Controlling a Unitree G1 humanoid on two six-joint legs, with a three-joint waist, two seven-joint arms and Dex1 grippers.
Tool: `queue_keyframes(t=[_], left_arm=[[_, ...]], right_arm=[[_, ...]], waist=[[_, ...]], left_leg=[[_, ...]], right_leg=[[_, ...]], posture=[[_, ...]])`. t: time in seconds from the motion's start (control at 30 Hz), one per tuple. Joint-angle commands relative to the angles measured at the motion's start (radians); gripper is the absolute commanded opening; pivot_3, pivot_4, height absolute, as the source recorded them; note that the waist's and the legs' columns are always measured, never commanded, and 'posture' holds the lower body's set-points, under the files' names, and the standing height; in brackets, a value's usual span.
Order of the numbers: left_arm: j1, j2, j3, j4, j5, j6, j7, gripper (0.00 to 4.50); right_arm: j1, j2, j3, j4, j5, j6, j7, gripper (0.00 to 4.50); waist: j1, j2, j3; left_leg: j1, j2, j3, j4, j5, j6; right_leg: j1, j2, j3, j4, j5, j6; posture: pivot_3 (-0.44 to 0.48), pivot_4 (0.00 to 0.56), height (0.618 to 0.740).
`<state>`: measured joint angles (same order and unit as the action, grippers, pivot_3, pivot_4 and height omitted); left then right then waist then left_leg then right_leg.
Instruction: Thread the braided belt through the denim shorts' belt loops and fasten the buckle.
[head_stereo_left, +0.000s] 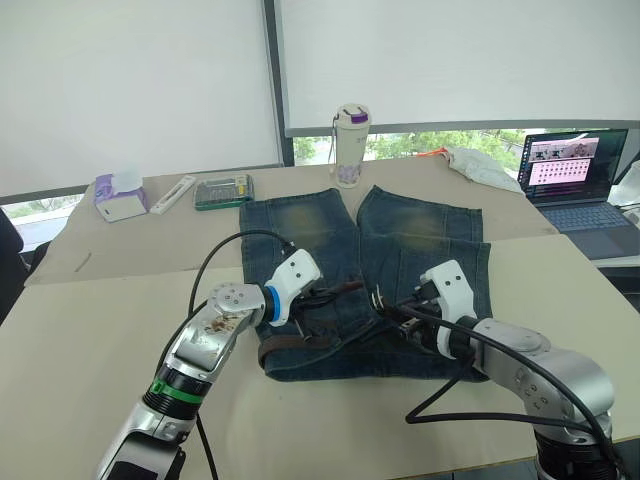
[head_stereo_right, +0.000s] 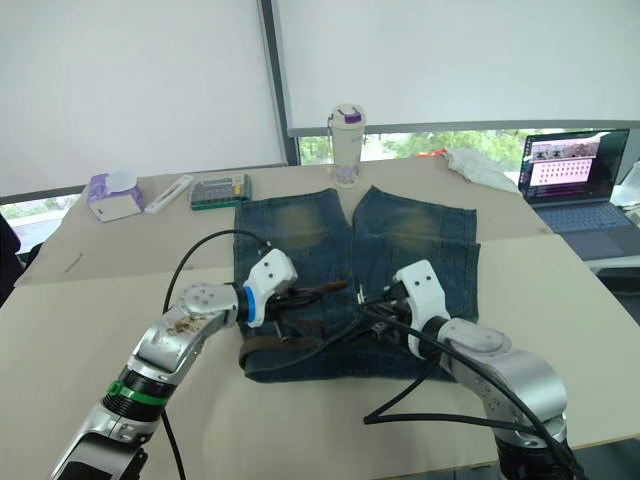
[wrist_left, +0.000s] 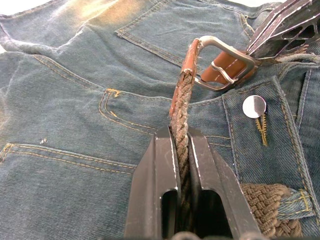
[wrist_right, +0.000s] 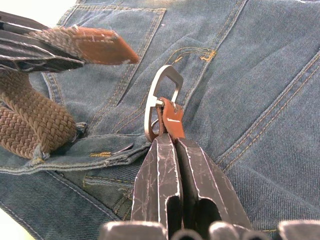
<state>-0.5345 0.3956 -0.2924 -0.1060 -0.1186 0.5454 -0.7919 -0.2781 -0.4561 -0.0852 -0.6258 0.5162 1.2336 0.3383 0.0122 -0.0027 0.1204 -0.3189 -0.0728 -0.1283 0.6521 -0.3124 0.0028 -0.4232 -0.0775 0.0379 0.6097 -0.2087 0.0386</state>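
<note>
Left end effector (wrist_left: 181, 150) pinched on the braided belt (wrist_left: 182, 107) just short of its leather tip, beside the buckle (wrist_left: 227, 55). Right end effector (wrist_right: 172, 142) clamped on the leather tab at that buckle, above the denim shorts (head_stereo_left: 400, 235) on the worktop (head_stereo_left: 90, 330). Seen from the left wrist alone: the waistband's metal button (wrist_left: 254, 106) near the buckle.
</note>
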Motion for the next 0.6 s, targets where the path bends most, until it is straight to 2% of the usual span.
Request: queue_keyframes(t=[0.03,0.2,0.37,0.6], left_arm=[[-0.037,-0.024,-0.055,0.019,0.050,-0.048,0.018,0.00],[-0.082,-0.077,-0.128,0.075,0.093,-0.134,0.000,0.00],[-0.101,-0.087,-0.129,0.107,0.089,-0.164,-0.035,0.00],[-0.076,-0.068,0.007,0.066,-0.023,-0.052,-0.049,0.00]], right_arm=[[-0.011,-0.009,0.016,-0.046,0.016,-0.037,0.018,0.01],[-0.002,-0.037,0.068,-0.066,0.004,-0.054,0.032,0.01],[0.009,-0.048,0.095,-0.068,-0.011,-0.077,0.022,0.01],[0.020,0.004,0.017,-0.043,0.003,-0.078,-0.007,0.01]], waist=[[0.000,0.000,0.000],[-0.001,0.000,0.000],[-0.003,0.000,0.000],[-0.003,0.000,0.000]], left_leg=[[0.000,0.000,0.000,0.000,0.000,0.000],[0.000,0.000,0.000,0.000,0.000,0.000],[0.000,0.000,0.000,0.000,0.000,0.000],[0.000,0.000,0.001,0.000,0.000,0.000]], right_leg=[[0.000,0.000,0.000,0.000,0.000,0.000],[0.000,0.000,0.000,0.000,0.000,0.000],[0.000,0.000,0.000,0.000,0.000,0.000],[0.000,0.000,0.001,0.000,0.000,0.000]], posture=[[0.000,0.150,0.740],[0.000,0.150,0.740],[0.000,0.150,0.740],[0.000,0.150,0.740]])
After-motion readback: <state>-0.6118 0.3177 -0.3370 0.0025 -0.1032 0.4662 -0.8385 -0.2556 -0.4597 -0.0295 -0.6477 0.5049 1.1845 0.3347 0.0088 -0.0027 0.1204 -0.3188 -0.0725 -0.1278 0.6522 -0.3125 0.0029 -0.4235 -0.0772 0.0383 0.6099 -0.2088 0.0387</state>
